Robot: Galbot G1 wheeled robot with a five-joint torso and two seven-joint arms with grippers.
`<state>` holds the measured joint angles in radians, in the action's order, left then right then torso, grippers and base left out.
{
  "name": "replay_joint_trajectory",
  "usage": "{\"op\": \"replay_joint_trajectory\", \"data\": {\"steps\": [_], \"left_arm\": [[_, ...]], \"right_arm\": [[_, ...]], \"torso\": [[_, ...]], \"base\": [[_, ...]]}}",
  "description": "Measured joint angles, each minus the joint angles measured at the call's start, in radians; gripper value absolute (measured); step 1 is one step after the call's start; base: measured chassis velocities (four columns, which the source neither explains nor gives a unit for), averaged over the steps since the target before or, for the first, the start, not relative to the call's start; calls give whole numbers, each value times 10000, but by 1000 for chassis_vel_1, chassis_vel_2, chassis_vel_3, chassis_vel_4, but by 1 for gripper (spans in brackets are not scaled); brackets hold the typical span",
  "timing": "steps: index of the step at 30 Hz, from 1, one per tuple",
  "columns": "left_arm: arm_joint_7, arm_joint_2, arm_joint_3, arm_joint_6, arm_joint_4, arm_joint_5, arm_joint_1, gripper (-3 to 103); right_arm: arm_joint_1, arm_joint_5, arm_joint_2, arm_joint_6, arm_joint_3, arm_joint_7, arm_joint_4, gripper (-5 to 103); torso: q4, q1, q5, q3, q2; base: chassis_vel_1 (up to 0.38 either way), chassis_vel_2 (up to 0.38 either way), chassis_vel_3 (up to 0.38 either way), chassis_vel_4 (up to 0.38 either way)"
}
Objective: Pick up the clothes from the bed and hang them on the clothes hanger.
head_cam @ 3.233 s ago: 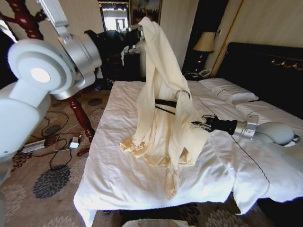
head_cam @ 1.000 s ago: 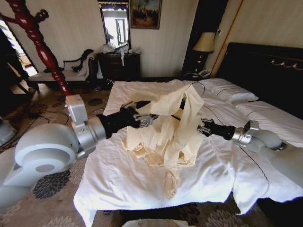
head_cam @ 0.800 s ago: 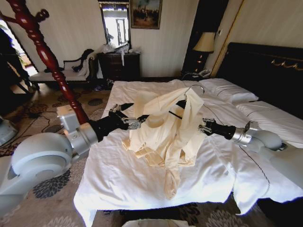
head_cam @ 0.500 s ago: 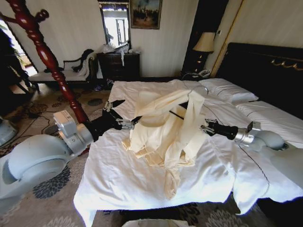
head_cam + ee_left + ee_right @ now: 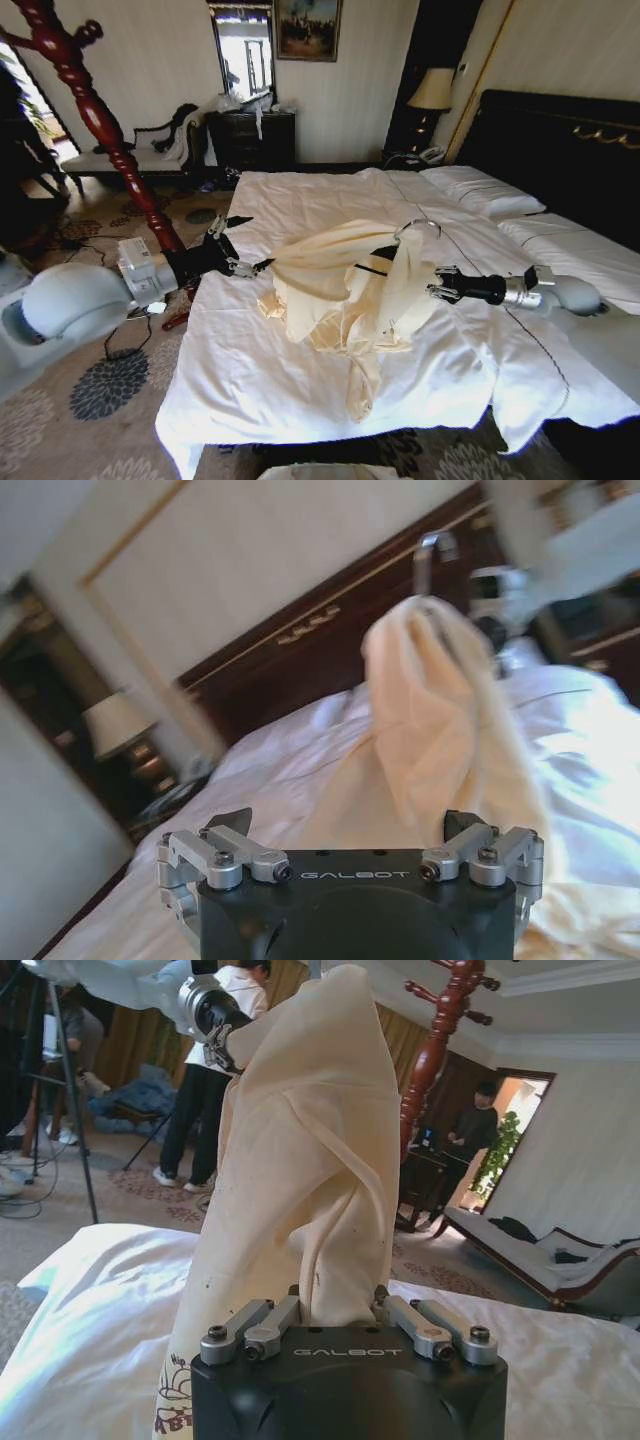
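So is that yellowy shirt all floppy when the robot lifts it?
Probably very floppy: the cream garment sags in folds off the black hanger and puddles on the bed. It looks thin and light. It might slip, since the right gripper holds just the hanger.

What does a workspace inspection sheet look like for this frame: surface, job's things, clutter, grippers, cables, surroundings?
Surface: bed, white sheets, wrinkled.
Job's things: clothes draped over the clothes hanger, lower part heaped on the sheets.
Clutter: nothing seen on the bed.
Grippers: left gripper open at the garment's left end, holding nothing; right gripper shut on the hanger.
Cables: cords on the carpet left of the bed.
Surroundings: lamp, wooden coat stand.
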<state>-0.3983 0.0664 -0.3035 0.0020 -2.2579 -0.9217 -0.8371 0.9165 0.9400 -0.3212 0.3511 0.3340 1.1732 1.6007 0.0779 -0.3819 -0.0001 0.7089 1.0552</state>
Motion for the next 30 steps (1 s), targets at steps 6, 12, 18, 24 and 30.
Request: {"op": "replay_joint_trajectory", "data": {"steps": [6, 12, 18, 24, 30], "left_arm": [[-957, -253, 29, -467, 212, 186, -14, 100], [-2012, -750, 17, -879, 818, 286, -14, 100], [-3028, -737, 16, -993, 626, 17, -250, 100], [-3153, -303, 91, -811, -63, 30, -388, 99], [-2170, -25, 111, -617, -407, 579, -728, 89]], "right_arm": [[-185, -164, -24, -18, -34, 157, 353, 20], [-264, -678, -73, -182, -84, 566, 794, 20], [-236, -1069, -12, -376, 33, 709, 1419, 20], [-266, -1024, -7, -792, -75, 57, 1986, 20], [-264, -850, 78, -934, -139, -146, 2222, 20]], "torso": [[1, 0, -4, 0, 0], [2, 0, 2, 0, 0], [1, 0, 0, -1, 0], [0, 1, 0, -1, 0], [1, 0, 0, -1, 0]], "base": [[0, 0, 0, 0], [0, 0, 0, 0], [0, 0, 0, 0], [0, 0, 0, 0], [0, 0, 0, 0]]}}
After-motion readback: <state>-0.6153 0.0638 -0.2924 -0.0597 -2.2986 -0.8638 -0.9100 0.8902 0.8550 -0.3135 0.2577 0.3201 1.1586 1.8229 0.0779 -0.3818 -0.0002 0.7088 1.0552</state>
